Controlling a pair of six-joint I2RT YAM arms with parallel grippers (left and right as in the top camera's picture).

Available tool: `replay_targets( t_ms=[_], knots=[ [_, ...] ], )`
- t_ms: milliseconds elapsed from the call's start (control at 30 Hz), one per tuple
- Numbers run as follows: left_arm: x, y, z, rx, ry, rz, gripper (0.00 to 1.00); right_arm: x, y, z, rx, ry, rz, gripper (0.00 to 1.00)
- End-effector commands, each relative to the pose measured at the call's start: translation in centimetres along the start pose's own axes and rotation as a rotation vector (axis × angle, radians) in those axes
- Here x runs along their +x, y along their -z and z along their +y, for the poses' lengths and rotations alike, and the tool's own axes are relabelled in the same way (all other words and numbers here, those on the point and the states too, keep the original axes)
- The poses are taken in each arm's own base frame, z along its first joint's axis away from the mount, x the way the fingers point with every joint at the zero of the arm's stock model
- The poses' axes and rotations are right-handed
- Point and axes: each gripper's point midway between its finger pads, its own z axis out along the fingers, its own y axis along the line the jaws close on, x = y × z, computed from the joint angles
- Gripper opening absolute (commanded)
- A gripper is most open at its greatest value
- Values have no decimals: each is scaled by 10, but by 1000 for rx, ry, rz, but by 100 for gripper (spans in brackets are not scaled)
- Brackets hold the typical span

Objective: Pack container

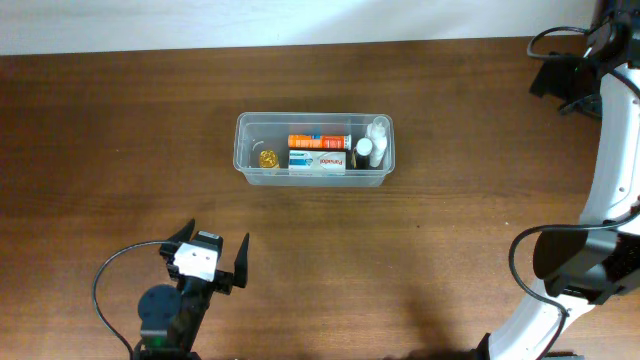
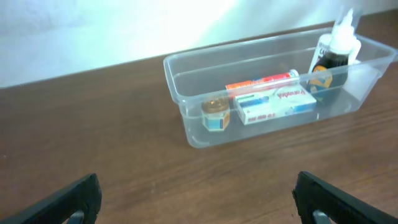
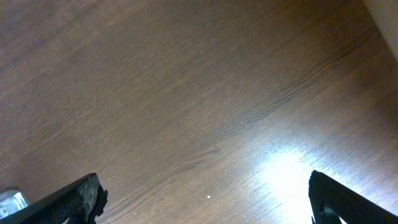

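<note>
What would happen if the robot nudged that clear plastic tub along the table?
The container would probably slide easily: it looks like thin, light plastic on a smooth wooden table. Its walls may flex if squeezed. The upright bottle inside, tall and narrow, could topple.

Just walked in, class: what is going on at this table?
Nothing is being handled. The clear plastic rectangular container sits on the brown wooden table, holding an orange tube, a white-and-blue box, a small gold-lidded jar and white-topped bottles. The left gripper is open and empty, short of it; the right gripper, also open and empty, faces the tabletop elsewhere.
</note>
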Motion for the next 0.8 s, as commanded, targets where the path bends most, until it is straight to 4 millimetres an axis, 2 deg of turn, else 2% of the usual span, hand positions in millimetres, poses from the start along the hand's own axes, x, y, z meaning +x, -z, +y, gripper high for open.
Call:
replay_targets(
  t_ms=[0, 267, 633, 767],
  knots=[
    [8, 2, 2, -21, 0, -19, 99, -2, 2, -3, 10, -13, -12, 98],
    [7, 9, 11, -66, 1, -42, 99, -2, 2, -3, 9, -13, -12, 99],
    [-18, 20, 17, -103, -20, -160, 99, -2, 2, -3, 10, -13, -12, 98],
    [-18, 20, 16, -99, -20, -160, 99, -2, 2, -3, 9, -13, -12, 98]
  ],
)
